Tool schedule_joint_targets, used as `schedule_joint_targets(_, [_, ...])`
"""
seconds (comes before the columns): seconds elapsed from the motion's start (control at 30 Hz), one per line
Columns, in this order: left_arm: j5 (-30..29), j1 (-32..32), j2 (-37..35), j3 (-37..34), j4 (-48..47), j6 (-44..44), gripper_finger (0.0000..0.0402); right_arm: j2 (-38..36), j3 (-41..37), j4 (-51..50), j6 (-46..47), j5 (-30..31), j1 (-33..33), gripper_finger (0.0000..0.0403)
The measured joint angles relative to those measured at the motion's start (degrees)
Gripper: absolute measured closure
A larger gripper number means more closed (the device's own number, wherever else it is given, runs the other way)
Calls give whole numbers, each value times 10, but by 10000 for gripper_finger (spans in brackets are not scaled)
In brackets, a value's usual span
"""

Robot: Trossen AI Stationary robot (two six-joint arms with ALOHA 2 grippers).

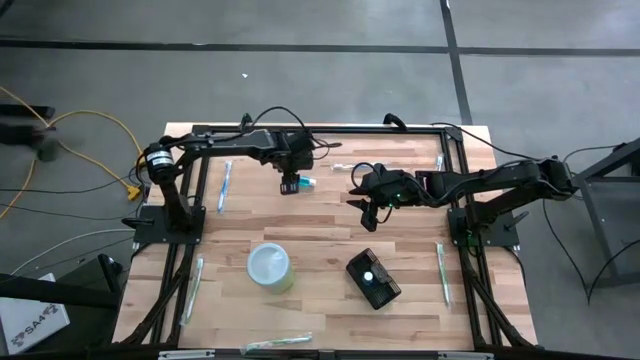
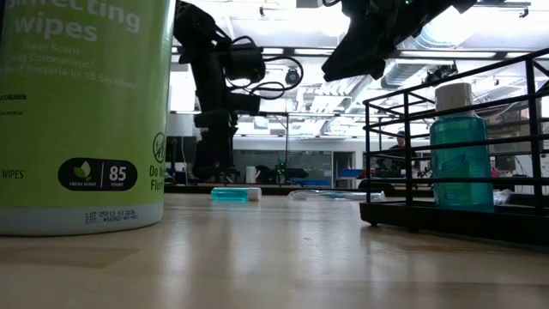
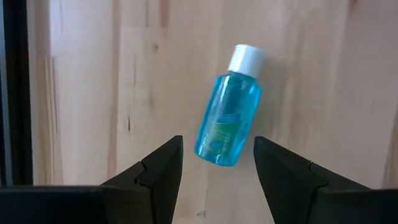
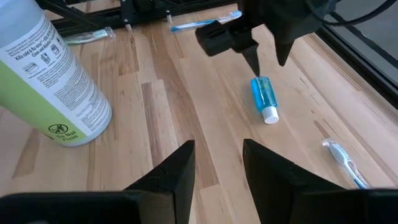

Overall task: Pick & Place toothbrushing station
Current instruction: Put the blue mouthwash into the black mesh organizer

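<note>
The left gripper is hanging spread above a small blue bottle (lying flat). The right gripper is hovering spread, empty. The black holder is sitting near the table's front edge, beside the wipes tub.

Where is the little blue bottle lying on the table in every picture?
High view: little blue bottle beside the left gripper.
Low view: lying far back, centre-left.
Left wrist view: middle, between the open fingers.
Right wrist view: right of centre.
Shared landmark: its white cap.
</note>
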Motion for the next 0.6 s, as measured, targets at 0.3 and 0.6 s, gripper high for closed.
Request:
schedule_joint_targets(0.3, [0, -12, 2, -1, -2, 11, 213, 0, 0, 0, 2, 0, 0, 276])
schedule_joint_targets(0.6, [0, -11, 2, -10, 4, 15, 210, 0, 0, 0, 2, 0, 0, 276])
